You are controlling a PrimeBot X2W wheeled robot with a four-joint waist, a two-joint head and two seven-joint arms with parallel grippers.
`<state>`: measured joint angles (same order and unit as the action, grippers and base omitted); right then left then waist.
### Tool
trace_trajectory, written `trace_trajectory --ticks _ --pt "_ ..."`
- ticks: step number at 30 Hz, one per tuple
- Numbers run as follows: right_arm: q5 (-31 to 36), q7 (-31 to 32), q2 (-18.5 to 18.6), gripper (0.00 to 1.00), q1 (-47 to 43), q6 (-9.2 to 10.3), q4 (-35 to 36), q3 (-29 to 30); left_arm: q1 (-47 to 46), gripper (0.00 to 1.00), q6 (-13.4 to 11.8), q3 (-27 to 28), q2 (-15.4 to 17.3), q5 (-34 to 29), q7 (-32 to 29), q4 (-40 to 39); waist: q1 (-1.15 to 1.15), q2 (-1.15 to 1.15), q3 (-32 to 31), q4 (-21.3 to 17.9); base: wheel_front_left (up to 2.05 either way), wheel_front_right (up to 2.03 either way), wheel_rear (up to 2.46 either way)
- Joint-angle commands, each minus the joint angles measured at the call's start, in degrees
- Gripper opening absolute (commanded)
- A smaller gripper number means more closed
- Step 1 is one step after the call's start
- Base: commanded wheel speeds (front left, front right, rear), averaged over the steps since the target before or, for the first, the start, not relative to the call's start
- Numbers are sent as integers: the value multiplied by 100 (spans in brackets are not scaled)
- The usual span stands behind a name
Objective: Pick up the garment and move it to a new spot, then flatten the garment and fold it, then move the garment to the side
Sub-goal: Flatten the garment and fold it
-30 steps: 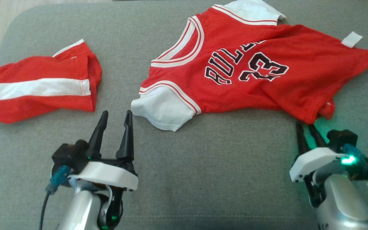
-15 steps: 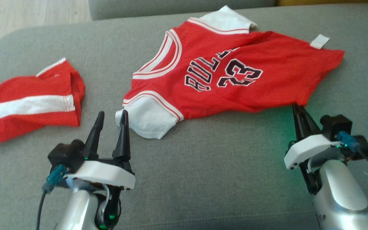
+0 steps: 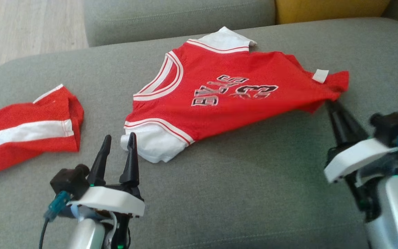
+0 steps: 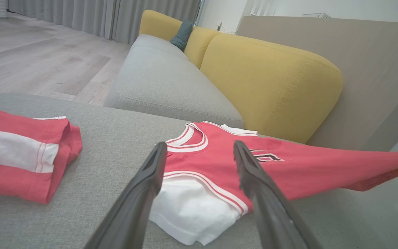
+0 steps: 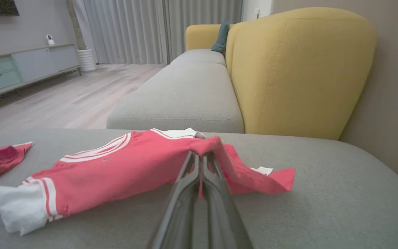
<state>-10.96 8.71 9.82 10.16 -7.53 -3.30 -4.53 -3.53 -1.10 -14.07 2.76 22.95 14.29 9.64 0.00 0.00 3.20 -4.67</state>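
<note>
The jersey [image 3: 226,100] lies on the grey cushion [image 3: 240,186], lettering blurred; its hem, pinched in the closed right gripper [image 3: 333,103], drapes over the tips; the left gripper [image 3: 117,142] stands open just short of the white sleeve [image 3: 150,150]; red shorts [image 3: 26,128] lie left of it.

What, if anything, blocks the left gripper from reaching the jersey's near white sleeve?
Likely yes: nothing blocks it. The left gripper is open, pointing at the white sleeve just ahead on the cushion; the right gripper pinches the jersey's far end.
</note>
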Motion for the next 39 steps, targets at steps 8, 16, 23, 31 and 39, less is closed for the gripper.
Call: trace_trajectory --ticks 8,16,23,31,39 --pt "-104 444 432 0 501 4 153 474 -445 100 28 47 12 -25 71 -158 0 0 396 275 0 0 0" --pt "-144 512 931 0 1300 4 -1197 441 -669 100 64 -82 12 -25 71 -60 0 0 718 625 0 0 0" --pt "-256 471 1430 0 2262 4 -2410 -331 -809 100 98 -211 12 -22 71 -23 0 0 934 827 0 0 0" --pt "-212 196 1838 0 3263 4 -3860 -959 -970 100 64 -355 12 33 71 -10 0 0 1085 1037 0 0 0" --pt "-275 -231 1765 100 3760 4 -4903 -1341 -993 100 5 -349 12 45 71 26 0 0 1069 990 0 0 0"
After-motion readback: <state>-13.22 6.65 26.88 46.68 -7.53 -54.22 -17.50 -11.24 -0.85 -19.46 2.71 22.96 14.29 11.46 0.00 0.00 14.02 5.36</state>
